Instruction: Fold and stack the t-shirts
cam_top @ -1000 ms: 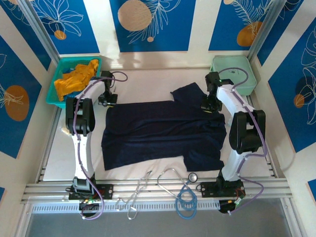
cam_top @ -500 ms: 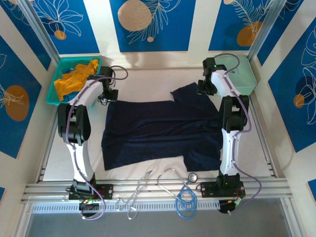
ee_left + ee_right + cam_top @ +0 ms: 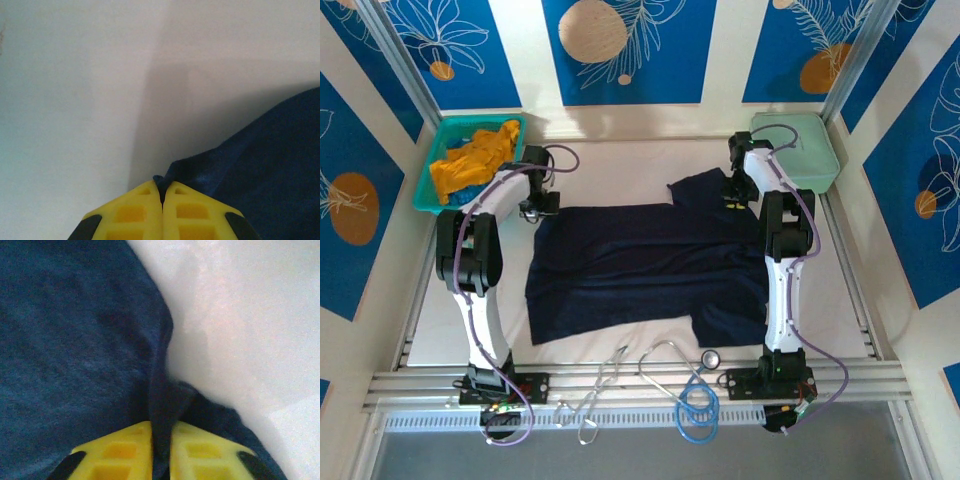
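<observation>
Right arm reaches further out than a sec ago. Left gripper [image 3: 161, 192] is clamped on the navy t-shirt [image 3: 640, 265] at its far-left corner, and right gripper [image 3: 160, 432] nips the far-right edge. Shirt's flat mid-table [image 3: 620, 170], prob. ready to fold. Stethoscope [image 3: 710, 357] crowds the near hem; mustard shirt [image 3: 475, 160] waits in teal basket [image 3: 432, 195].

text: none readable in any view
labels/brands: none legible
numbers: 0 legible
signs: none legible
</observation>
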Controlling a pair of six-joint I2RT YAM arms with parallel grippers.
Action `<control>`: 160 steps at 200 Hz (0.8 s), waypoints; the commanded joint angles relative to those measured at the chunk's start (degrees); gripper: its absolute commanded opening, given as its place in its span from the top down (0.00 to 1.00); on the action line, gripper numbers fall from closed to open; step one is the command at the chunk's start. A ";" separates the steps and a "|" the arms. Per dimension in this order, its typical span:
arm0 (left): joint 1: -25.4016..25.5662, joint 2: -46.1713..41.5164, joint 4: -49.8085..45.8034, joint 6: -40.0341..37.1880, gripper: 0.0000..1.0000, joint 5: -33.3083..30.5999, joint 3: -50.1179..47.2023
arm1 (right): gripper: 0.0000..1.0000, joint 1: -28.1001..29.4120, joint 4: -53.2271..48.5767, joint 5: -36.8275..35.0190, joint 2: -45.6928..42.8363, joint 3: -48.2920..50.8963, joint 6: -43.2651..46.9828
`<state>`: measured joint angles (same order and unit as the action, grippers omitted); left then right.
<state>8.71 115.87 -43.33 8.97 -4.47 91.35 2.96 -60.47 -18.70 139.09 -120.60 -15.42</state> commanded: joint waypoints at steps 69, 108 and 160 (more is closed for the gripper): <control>0.25 -4.16 0.56 0.30 1.00 -0.36 -1.17 | 1.00 5.15 1.22 1.38 -14.39 16.04 -6.27; 0.25 -4.39 0.46 0.08 1.00 -1.58 -1.74 | 1.00 9.86 5.94 2.33 -18.72 27.10 -11.54; 0.25 -3.60 1.06 0.17 1.00 -1.09 -2.32 | 0.78 12.73 7.34 2.08 -19.65 31.07 -14.04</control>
<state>8.71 113.08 -42.37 8.95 -5.10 89.86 15.29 -53.23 -18.09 120.64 -90.87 -27.49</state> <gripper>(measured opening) 0.061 0.160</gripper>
